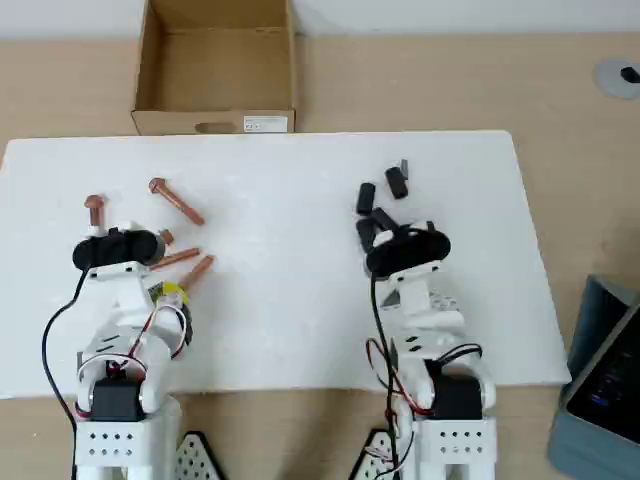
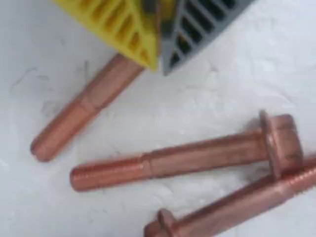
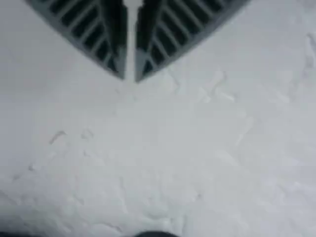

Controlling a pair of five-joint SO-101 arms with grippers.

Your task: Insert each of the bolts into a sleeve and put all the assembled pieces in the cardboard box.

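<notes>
— The left gripper (image 2: 159,59) has its yellow and grey fingers together over a smooth copper-coloured metal bolt (image 2: 81,121).
— It should open and straddle the round shank; flanged bolts roll.
— And the right gripper (image 3: 129,74)?
— Fingers nearly closed above the textured white mat (image 1: 280,300). The stubby black sleeves (image 1: 384,200) lie at its twelve o'clock, the brown cardboard box (image 1: 145,70) at eleven.

Lighting: bright, even overhead light is washing the white mat (image 1: 280,320); soft, faint shadows are lying beside the bolts (image 2: 197,155); a dull sheen is showing along their shanks.
</notes>
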